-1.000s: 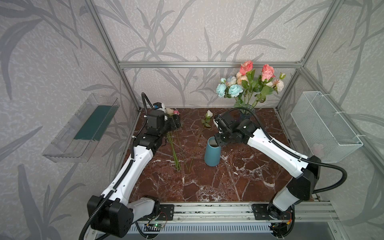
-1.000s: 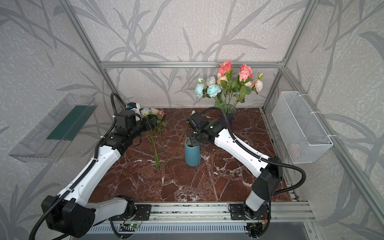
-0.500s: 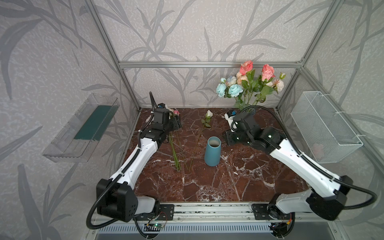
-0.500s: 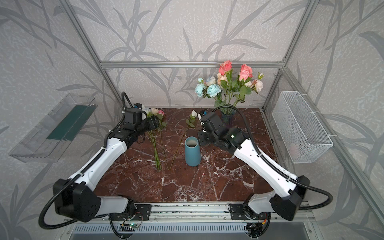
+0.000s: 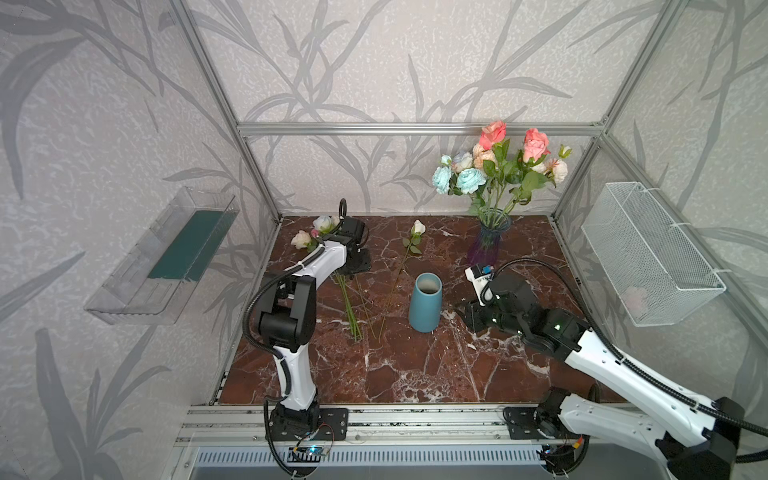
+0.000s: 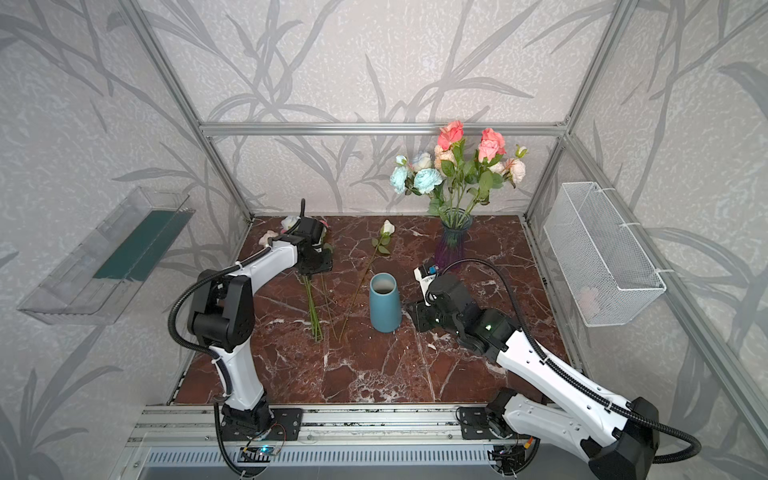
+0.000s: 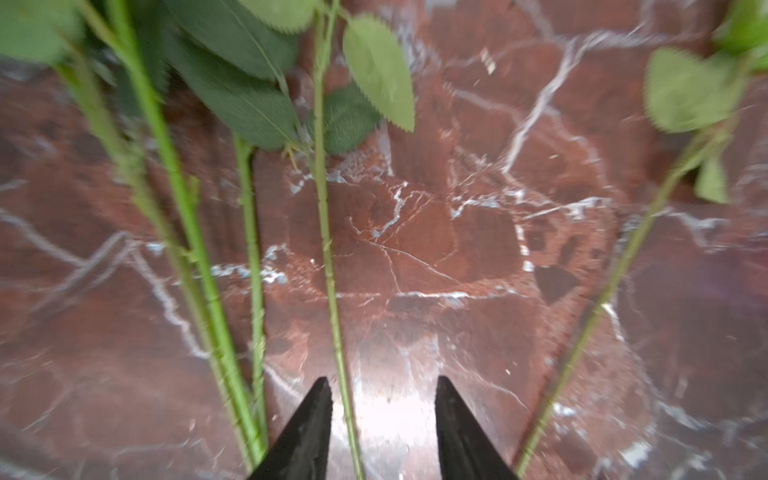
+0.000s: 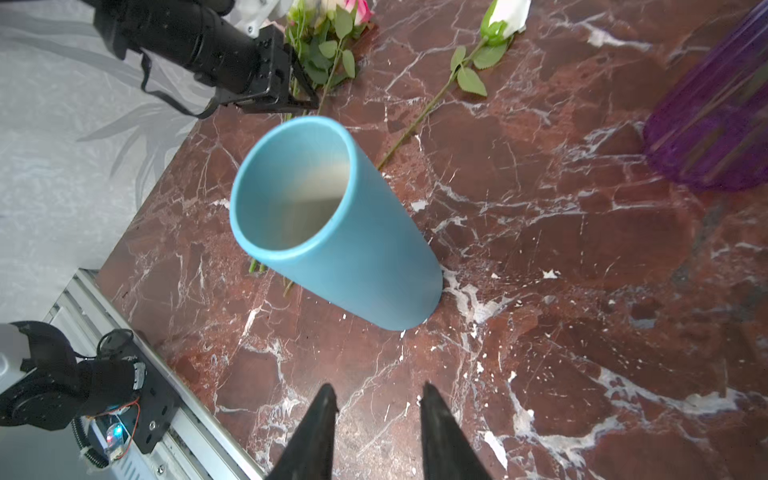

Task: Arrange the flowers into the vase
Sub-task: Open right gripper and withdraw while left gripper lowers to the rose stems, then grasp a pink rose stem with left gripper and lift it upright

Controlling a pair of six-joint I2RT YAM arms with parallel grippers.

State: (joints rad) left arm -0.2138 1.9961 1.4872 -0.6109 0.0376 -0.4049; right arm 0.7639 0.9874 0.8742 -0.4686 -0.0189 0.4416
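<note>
Reads as polished veined marble on the counter (image 5: 415,374), glossy. Matt, smooth finish on the blue vase (image 5: 424,307); ribbed translucent glass on the purple vase (image 5: 484,245). White wire-mesh basket (image 5: 648,257), clear plastic tray (image 5: 137,291), green plastic-looking stems (image 7: 328,249).

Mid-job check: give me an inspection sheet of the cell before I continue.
Surface: marble tabletop, nothing spilled seen.
Job's things: blue vase upright, empty; loose flowers lying left of it, white bud apart.
Clutter: purple vase with bouquet, back right.
Grippers: left gripper jaws apart, straddling one stem; right gripper open, empty, beside blue vase.
Cables: black hose loops off each arm; no snag seen.
Surroundings: clear tray on left wall; wire basket on right wall.
</note>
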